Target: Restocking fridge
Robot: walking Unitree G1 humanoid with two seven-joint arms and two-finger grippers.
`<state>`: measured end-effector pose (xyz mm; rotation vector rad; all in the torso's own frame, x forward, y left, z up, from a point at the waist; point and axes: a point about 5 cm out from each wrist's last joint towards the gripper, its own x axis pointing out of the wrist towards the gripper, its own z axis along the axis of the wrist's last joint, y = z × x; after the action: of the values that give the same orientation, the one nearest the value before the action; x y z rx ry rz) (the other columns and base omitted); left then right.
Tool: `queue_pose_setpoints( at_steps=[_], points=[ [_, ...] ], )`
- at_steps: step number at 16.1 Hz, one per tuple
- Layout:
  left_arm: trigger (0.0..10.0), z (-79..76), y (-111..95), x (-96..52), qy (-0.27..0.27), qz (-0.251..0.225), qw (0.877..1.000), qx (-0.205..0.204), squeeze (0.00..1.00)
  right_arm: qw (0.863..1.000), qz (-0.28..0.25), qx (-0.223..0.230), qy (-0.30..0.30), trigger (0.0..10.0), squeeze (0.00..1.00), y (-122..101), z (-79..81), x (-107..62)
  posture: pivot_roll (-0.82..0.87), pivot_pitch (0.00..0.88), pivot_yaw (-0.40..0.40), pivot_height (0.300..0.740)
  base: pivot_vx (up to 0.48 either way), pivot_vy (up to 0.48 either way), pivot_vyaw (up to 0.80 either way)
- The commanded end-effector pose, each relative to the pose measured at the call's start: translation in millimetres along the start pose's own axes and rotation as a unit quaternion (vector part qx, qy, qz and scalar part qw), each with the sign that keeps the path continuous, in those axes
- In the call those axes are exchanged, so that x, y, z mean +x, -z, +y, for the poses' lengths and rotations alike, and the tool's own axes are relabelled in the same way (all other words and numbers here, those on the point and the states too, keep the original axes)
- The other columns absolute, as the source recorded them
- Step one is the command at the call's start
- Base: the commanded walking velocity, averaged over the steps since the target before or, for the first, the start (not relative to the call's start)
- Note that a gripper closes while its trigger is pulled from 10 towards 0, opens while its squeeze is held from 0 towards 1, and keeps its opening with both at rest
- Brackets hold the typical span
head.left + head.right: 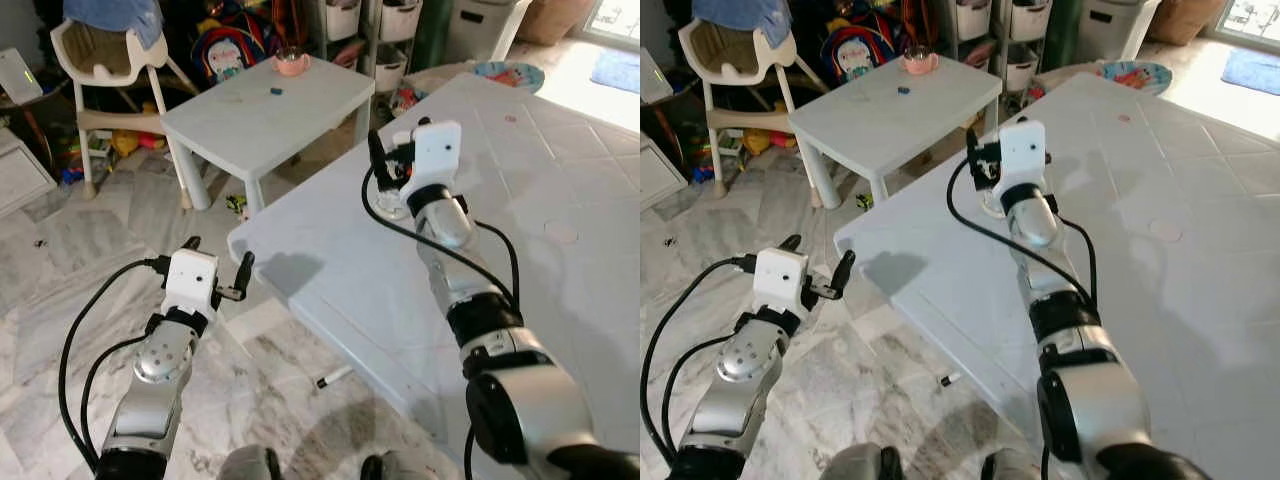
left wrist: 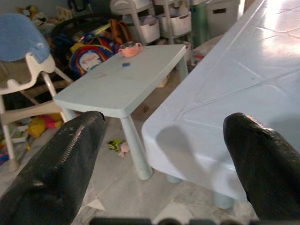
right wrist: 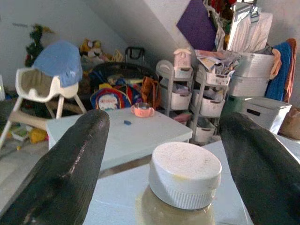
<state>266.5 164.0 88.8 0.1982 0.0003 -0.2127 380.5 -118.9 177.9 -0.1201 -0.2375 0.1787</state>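
A bottle with a white screw cap and pale liquid stands on the big white table, near its left edge. My right gripper reaches level around its top, open, fingers wide on either side of the cap and not touching it. From the head views the bottle is mostly hidden by the gripper. My left gripper is open and holds nothing. It hangs over the floor just off the big table's near-left corner.
A small white table with a pink cup stands ahead to the left. Beyond it are a high chair, toys and storage drawers. A colourful tub-like thing lies on the floor beyond the big table's far end. The black-tipped foot of a table leg shows from under the big table.
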Motion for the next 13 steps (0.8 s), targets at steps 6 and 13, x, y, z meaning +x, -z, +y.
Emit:
queue_pose_setpoints(
  at_steps=[6, 13],
  points=[
    [10.0, -1.3, -3.5, 0.6, 0.014, 0.002, 1.000, 0.001, 0.00, 0.998, 0.052, 0.035, 0.012, 10.0, 0.00, 11.5, -4.5, 6.9, 0.04, 0.048, 0.068, 0.740, 0.000, 0.000, 0.00],
    [10.0, -4.1, -0.9, 0.9, 0.014, 0.007, 1.000, -0.006, 0.00, 0.998, 0.057, 0.036, -0.008, 10.0, 0.00, 4.6, -4.4, 17.0, 0.04, 0.037, 0.062, 0.740, 0.000, 0.000, 0.00]
  ],
)
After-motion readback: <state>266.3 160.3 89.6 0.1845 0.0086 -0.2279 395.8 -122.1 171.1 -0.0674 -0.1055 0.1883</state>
